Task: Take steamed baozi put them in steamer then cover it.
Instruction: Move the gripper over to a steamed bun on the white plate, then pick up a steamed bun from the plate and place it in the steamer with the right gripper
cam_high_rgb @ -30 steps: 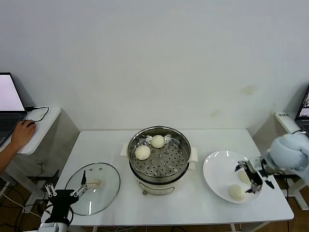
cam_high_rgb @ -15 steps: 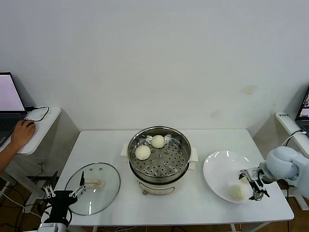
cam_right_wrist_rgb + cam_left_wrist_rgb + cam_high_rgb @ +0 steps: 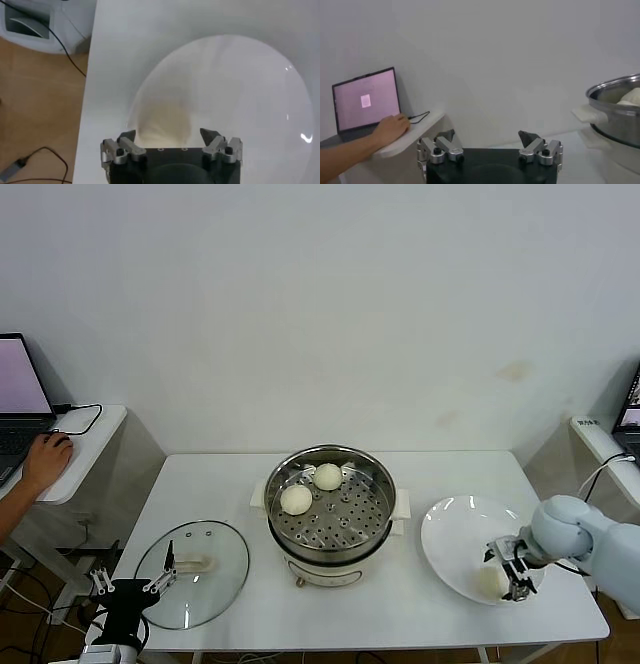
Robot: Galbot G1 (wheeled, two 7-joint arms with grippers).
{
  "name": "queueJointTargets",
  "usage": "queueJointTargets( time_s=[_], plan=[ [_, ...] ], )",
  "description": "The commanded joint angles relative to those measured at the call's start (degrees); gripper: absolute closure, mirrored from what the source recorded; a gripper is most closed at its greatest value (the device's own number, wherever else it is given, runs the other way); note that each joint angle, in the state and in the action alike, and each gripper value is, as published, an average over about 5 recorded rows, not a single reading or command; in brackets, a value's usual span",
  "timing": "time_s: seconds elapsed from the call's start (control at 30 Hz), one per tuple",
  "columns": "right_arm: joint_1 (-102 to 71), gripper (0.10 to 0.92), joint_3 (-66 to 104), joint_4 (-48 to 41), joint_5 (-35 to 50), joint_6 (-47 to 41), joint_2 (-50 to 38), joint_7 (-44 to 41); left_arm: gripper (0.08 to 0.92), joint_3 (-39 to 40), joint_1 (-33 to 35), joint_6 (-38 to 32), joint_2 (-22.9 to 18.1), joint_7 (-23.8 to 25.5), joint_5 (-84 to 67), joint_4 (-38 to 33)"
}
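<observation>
Now your right end effector (image 3: 508, 574) sits low over a baozi (image 3: 492, 581) on the white plate (image 3: 450, 536), fingers spread around it, not yet squeezing.

A plain white painted wall (image 3: 330, 304) is filling the head view from nine o'clock across twelve to three, lit evenly, with a faint brownish smudge (image 3: 517, 370) showing at two o'clock. A white rectangular table (image 3: 205, 484) is sitting at the centre. At nine o'clock, a small white side desk (image 3: 95, 439) is carrying an open laptop with a pale pink screen (image 3: 20, 379), a person's bare forearm (image 3: 30, 474) resting there beside a black cable (image 3: 85, 416). Wooden flooring (image 3: 42, 105) is showing in the right wrist view.
</observation>
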Motion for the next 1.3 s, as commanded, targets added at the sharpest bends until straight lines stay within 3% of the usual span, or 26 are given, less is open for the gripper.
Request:
queueJointTargets(
  time_s=[0.03, 0.33, 0.63, 0.97, 1.3],
  plan=[
    [-0.92, 0.293, 0.49, -1.77, -0.31, -0.53, 1.63, -0.13, 0.177, 0.05, 0.03, 0.01, -0.01, -0.01, 0.03, -0.02],
    [-0.41, 0.427, 0.60, -1.40, 0.29, -0.77, 1.60, -0.45, 0.177, 0.03, 0.22, 0.00, -0.11, -0.03, 0.05, -0.28],
    [8.38, 0.493, -1.10, 0.65, 4.05, -1.03, -1.54, -1.43, 0.177, -0.04, 0.07, -0.01, 0.07, -0.01, -0.10, -0.51],
    [28.57, 0.488, -4.58, 2.21, 13.68, -1.81, -1.63, -1.92, 0.177, 0.58, -0.53, 0.09, 0.61, 0.04, -0.11, -1.00],
    [51.58, 0.478, -20.01, 3.25, 22.38, -2.41, 10.55, 0.26, 0.177, 0.86, -0.83, 0.24, 0.62, 0.01, -0.02, -1.21]
  ],
)
